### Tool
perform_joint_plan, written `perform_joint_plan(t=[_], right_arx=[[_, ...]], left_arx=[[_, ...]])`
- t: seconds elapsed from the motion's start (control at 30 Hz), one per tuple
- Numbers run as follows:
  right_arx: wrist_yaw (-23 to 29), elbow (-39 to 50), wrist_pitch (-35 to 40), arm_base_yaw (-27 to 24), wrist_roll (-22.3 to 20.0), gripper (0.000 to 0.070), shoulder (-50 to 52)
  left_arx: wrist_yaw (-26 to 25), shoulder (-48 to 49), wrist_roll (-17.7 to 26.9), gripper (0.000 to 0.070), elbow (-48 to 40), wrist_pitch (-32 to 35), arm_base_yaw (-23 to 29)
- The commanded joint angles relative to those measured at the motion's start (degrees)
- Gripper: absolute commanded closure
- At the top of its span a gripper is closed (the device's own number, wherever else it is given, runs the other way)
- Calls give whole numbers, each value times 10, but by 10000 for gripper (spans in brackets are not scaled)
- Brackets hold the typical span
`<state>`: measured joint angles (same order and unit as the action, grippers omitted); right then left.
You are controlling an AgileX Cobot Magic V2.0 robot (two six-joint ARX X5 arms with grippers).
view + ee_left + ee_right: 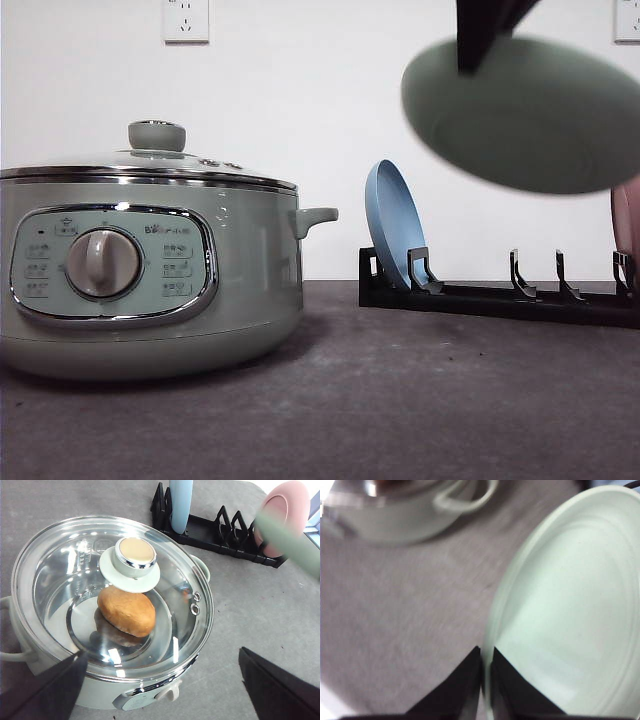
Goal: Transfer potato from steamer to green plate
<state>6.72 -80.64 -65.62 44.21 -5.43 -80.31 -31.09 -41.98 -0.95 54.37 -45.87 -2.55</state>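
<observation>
Left wrist view, lumpy orange-brown potato (126,611) under glass lid, right gripper (486,680) pinching green plate (570,610) (rim).

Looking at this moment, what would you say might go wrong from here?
The right gripper pinches only the rim of the pale mint-green plate, held in the air, so it might slip or tilt. The knobbed glass lid is on the sage-green steamer pot, so the orange-brown potato is unreachable until it is lifted.
</observation>
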Motion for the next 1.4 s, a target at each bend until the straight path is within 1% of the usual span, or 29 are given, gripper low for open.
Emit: perform_joint_plan(t=[0.0, 0.17, 0.3, 0.4, 0.7, 0.83, 0.97, 1.0, 1.07, 1.13, 1.17, 1.23, 1.37], right_arx=[[12, 18, 13, 22, 14, 693, -5], [34, 99, 54, 74, 35, 693, -6], [56, 153, 87, 111, 38, 693, -8], [58, 181, 105, 128, 48, 693, -17], [57, 233, 153, 162, 63, 693, -65], [55, 241, 165, 168, 65, 693, -93], [41, 241, 175, 168, 70, 685, -111], [32, 241, 179, 168, 70, 662, -111], [18, 241, 188, 168, 71, 528, -111], [17, 241, 191, 168, 77, 396, -111], [18, 241, 191, 168, 79, 343, -111], [23, 241, 192, 167, 81, 332, -111], [29, 235, 191, 167, 80, 332, -105]], left_arx=[[-3, -3, 5, 80, 13, 5, -1], [-3, -3, 5, 80, 13, 5, -1], [-3, -3, 5, 80, 13, 5, -1], [-3, -3, 5, 80, 13, 5, -1], [-3, -3, 5, 80, 13, 4, -1], [-3, -3, 5, 80, 13, 5, -1], [-3, -3, 5, 80, 13, 4, -1], [-3, -3, 5, 80, 13, 4, -1], [-3, -3, 5, 80, 13, 4, -1], [-3, -3, 5, 80, 13, 4, -1], [-3, -3, 5, 80, 13, 4, -1], [-3, -3, 5, 80, 13, 4, -1], [-3, -3, 5, 80, 13, 4, -1]])
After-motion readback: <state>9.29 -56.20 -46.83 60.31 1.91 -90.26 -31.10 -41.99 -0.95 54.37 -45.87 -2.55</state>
